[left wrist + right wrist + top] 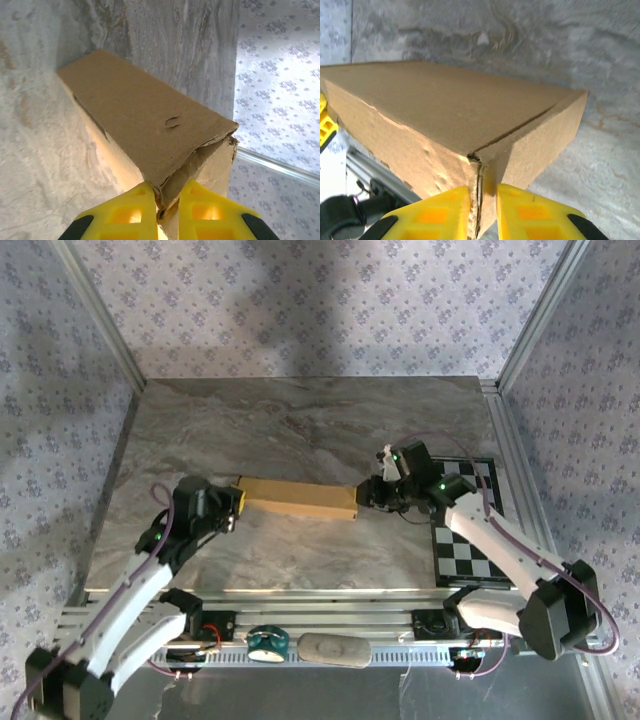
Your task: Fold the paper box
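The paper box (298, 498) is a shallow tan-brown cardboard box held between the two arms, over the middle of the marble table (320, 430). My left gripper (232, 508) is shut on its left end; in the left wrist view the yellow fingers (131, 212) pinch a frayed corner of the paper box (135, 110). My right gripper (372, 496) is shut on the right end; in the right wrist view its fingers (530, 212) clamp a corner seam of the paper box (445, 105). The lid is tilted and closed on top.
A black-and-white checkered board (470, 525) lies at the table's right edge under the right arm. On the aluminium rail at the front sit a teal tape roll (268, 643) and a grey oblong object (335, 650). Patterned walls enclose the table.
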